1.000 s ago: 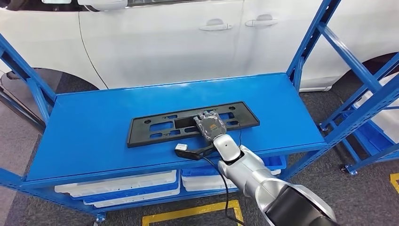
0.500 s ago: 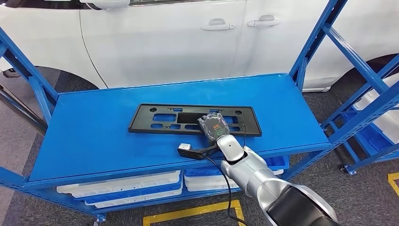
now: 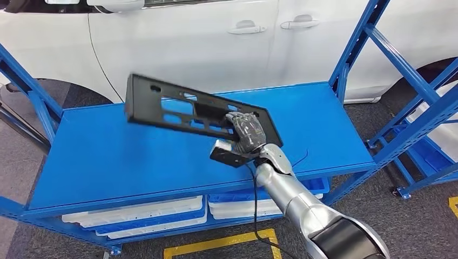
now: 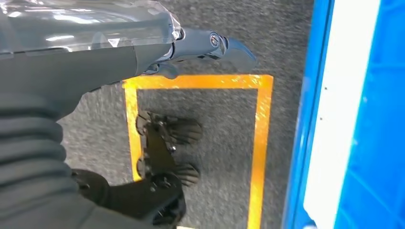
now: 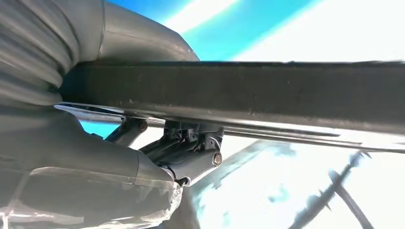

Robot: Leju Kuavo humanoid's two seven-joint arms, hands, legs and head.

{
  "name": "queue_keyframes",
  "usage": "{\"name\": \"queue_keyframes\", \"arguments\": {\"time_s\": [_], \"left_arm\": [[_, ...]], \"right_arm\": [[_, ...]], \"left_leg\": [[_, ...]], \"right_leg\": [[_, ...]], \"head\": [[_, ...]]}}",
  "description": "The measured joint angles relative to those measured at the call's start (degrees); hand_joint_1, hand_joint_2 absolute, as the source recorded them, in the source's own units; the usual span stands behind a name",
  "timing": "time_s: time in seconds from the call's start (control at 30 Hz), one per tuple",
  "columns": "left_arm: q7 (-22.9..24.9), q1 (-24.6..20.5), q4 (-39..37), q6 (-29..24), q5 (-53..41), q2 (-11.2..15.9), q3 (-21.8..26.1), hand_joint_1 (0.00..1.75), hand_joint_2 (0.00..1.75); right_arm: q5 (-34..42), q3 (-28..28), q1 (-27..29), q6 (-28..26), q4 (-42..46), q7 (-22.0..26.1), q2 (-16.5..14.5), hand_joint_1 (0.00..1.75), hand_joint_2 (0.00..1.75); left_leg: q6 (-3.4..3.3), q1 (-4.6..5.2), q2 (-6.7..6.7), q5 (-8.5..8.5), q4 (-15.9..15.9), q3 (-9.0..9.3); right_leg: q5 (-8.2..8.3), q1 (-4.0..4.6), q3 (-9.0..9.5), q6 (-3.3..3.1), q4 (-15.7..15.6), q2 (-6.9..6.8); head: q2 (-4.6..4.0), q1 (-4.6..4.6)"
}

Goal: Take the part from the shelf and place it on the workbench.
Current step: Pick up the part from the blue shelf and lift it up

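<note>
The part is a long black plastic plate frame with cut-outs (image 3: 178, 108). It hangs tilted above the blue shelf top (image 3: 108, 156), its left end raised highest. My right hand (image 3: 247, 132) grips it near its right end, fingers wrapped over the edge. In the right wrist view the frame's dark edge (image 5: 267, 90) runs across the picture with the right hand (image 5: 191, 148) closed around it. My left hand (image 4: 143, 52) hangs over the floor with its fingers stretched out and nothing in them.
A white car (image 3: 189, 38) stands close behind the shelf. Blue uprights (image 3: 356, 48) rise at both ends of the shelf, and another blue rack (image 3: 426, 124) stands to the right. White bins (image 3: 146, 216) sit on the lower level. Yellow tape (image 3: 216, 245) marks the floor.
The frame lay flat on the shelf with my right hand on its right part; now the hand has lifted it off the shelf, tilted, with the left end swung up.
</note>
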State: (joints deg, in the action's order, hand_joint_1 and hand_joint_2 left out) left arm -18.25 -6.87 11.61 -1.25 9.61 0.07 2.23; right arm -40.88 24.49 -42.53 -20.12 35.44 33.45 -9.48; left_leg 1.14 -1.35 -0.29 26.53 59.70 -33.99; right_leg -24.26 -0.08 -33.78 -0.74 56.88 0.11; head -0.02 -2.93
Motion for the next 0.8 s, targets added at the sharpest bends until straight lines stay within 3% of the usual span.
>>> {"name": "queue_keyframes", "arguments": {"time_s": [0.1,0.13,0.17,0.2,0.3,0.37,0.47,0.5,0.57,0.63,0.67,0.7,0.73,0.8], "left_arm": [[0.18,0.22,0.0,0.28,-0.03,0.25,0.59,0.0,1.75],[0.28,0.35,0.0,0.38,-0.01,0.35,0.84,0.0,1.75],[0.36,0.51,0.0,0.5,0.0,0.46,1.08,0.0,1.75],[0.39,0.65,0.0,0.6,0.01,0.57,1.29,0.0,1.75],[0.4,0.76,0.0,0.83,0.02,0.85,1.8,0.0,1.75],[0.61,0.76,0.0,0.95,0.01,0.96,2.26,0.0,1.75],[1.51,1.06,0.0,0.53,-0.03,0.97,2.69,0.0,1.75],[2.11,1.17,0.0,0.32,-0.07,0.97,2.75,0.0,1.75],[3.7,1.41,0.0,-0.1,-0.15,0.99,2.93,0.0,1.75],[5.49,1.98,-0.01,-0.72,-0.1,1.08,3.2,0.0,1.75],[6.5,2.36,-0.01,-1.11,0.01,1.13,3.42,0.0,1.75],[7.58,2.71,-0.02,-1.52,0.17,1.18,3.66,0.0,1.75],[8.66,3.02,-0.03,-1.95,0.33,1.21,3.91,0.0,1.75],[10.54,3.41,-0.04,-2.74,0.51,1.22,4.26,0.0,1.75]], "right_arm": [[21.02,-2.78,6.23,12.49,17.82,5.17,0.83,1.75,1.75],[26.42,-3.08,8.2,15.99,23.94,5.77,1.42,1.75,1.75],[30.77,-3.33,9.96,19.02,30.03,6.17,2.11,1.75,1.75],[34.14,-3.6,11.43,21.6,35.7,6.4,2.76,1.75,1.75],[40.84,-4.63,15.08,28.64,50.29,6.56,4.14,1.75,1.75],[45.19,-5.56,17.55,36.13,59.14,6.64,4.41,1.75,1.75],[48.88,-6.37,20.9,45.93,67.88,6.85,4.2,1.75,1.75],[49.33,-6.44,21.87,48.27,69.79,6.85,4.04,1.75,1.75],[49.66,-6.46,23.71,52.31,72.45,6.77,3.68,1.75,1.75],[49.55,-6.43,25.62,55.04,73.98,6.76,3.46,1.75,1.75],[49.44,-6.42,26.55,55.76,74.51,6.75,3.42,1.75,1.75],[49.35,-6.41,27.33,56.24,74.93,6.73,3.39,1.75,1.75],[49.25,-6.4,27.99,56.63,75.35,6.69,3.38,1.75,1.75],[49.1,-6.37,28.96,56.99,76.3,6.6,3.31,1.75,1.75]], "left_leg": [[0.49,-0.06,0.04,5.37,9.83,-4.41],[0.64,-0.07,0.05,6.47,12.99,-5.96],[0.74,-0.09,0.06,6.48,14.43,-6.7],[0.79,-0.12,0.07,5.41,13.83,-6.42],[0.64,-0.15,0.07,0.03,3.87,-1.76],[0.04,-0.01,-0.05,-0.65,0.23,-0.15],[-1.06,0.03,-0.11,-0.43,-0.25,0.07],[-1.41,-0.05,-0.07,-0.59,-0.42,0.17],[-1.92,-0.17,0.02,-0.9,-0.63,0.23],[-2.12,-0.07,0.05,-1.03,-0.63,0.0],[-2.17,-0.02,0.06,-1.09,-0.61,-0.11],[-2.19,0.02,0.06,-1.15,-0.6,-0.21],[-2.18,0.05,0.04,-1.24,-0.59,-0.26],[-2.0,0.15,-0.07,-1.46,-0.58,-0.33]], "right_leg": [[-0.01,0.03,0.34,-0.66,-0.37,-0.36],[-0.11,0.06,0.28,-0.7,-0.27,-0.41],[-0.26,0.07,0.25,-0.68,-0.13,-0.45],[-0.45,0.03,0.27,-0.61,0.06,-0.44],[-1.37,0.02,0.3,0.03,1.15,-0.28],[-1.76,0.21,-0.13,0.61,1.86,-0.13],[-2.04,0.16,-0.24,1.36,2.11,0.0],[-2.86,0.08,-0.5,1.65,2.96,0.0],[-6.2,-0.15,-2.58,2.2,7.98,-0.01],[-9.76,-0.34,-5.91,2.54,15.53,-0.03],[-10.32,-0.39,-6.82,2.6,17.76,-0.04],[-9.78,-0.41,-6.64,2.55,17.79,-0.04],[-8.32,-0.4,-5.3,2.39,15.5,-0.04],[-4.95,-0.2,-0.67,1.72,7.22,-0.02]], "head": [[0.0,-0.01],[0.0,-0.02],[0.0,-0.02],[0.0,-0.02],[0.0,-0.02],[0.0,-0.02],[0.0,-0.01],[0.0,-0.01],[0.0,0.0],[0.0,0.0],[0.0,0.0],[0.0,0.0],[0.0,0.0],[0.0,0.0]]}}
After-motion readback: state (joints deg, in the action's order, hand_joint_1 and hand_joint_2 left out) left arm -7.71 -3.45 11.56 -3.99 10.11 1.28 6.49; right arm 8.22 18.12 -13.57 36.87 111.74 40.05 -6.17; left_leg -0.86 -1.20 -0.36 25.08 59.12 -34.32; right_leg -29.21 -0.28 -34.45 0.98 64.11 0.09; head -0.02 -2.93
